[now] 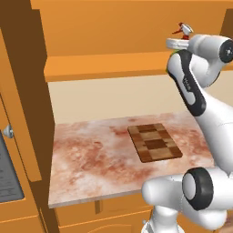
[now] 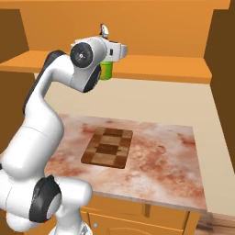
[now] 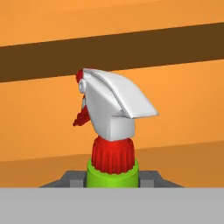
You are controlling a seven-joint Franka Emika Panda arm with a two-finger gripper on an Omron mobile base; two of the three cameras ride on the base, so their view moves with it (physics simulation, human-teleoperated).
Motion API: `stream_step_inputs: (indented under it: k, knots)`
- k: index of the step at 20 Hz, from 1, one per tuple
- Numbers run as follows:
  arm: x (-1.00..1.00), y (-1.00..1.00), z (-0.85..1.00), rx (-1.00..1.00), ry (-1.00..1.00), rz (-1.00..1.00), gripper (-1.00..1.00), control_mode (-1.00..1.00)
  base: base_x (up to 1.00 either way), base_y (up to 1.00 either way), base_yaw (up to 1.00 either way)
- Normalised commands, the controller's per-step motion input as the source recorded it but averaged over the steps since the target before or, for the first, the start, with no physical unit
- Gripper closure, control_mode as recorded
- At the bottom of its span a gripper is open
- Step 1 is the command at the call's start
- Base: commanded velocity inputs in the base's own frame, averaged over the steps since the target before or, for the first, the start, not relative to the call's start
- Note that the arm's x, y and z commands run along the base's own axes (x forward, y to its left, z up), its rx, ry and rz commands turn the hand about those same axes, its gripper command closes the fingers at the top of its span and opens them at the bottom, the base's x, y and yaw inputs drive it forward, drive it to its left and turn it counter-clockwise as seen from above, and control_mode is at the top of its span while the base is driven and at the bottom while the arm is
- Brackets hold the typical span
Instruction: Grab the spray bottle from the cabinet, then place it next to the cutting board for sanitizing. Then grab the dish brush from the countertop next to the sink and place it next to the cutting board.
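My gripper (image 3: 111,180) is shut on the green body of the spray bottle (image 3: 111,113), whose white trigger head and red collar stand upright above the fingers. In the base views the hand (image 2: 114,50) holds the spray bottle (image 2: 106,71) at the height of the cabinet's shelf (image 2: 156,69), high above the countertop (image 2: 165,156). The red tip of the spray bottle (image 1: 184,29) shows above my hand (image 1: 176,44). The checkered cutting board (image 1: 154,142) lies flat on the countertop (image 1: 91,159), below and in front of the bottle. The dish brush and the sink are out of view.
The cabinet's tall door (image 1: 18,91) stands closed at the left with its round silver knob (image 1: 7,131). A pale wall backs the counter. Orange drawer fronts (image 2: 137,215) run under the counter's front edge. Bare marble lies on both sides of the cutting board (image 2: 108,148).
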Motion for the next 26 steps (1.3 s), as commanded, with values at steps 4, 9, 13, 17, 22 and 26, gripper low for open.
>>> stream_step_inputs:
  k: [4, 9, 13, 17, 22, 26]
  knots:
    - [-1.0, -0.2, 0.02, -0.02, 0.03, 0.0, 1.0, -1.0, 0.0, 0.0, 0.0]
    - [-1.0, -0.13, -0.21, -0.01, 0.03, -0.01, 1.0, -1.0, 0.0, 0.0, 0.0]
    - [-1.0, -0.18, -0.42, -0.01, 0.1, -0.04, 1.0, -1.0, 0.0, 0.0, 0.0]
    - [-0.7, -0.05, -0.69, -0.05, 0.1, 0.03, 1.0, -1.0, 0.0, 0.0, 0.0]
    - [0.09, -0.16, -0.93, 0.0, 0.06, 0.33, 1.0, -1.0, 0.0, 0.0, 0.0]
    - [0.42, -0.02, -0.95, 0.0, 0.02, 0.43, 1.0, -1.0, 0.0, 0.0, 0.0]
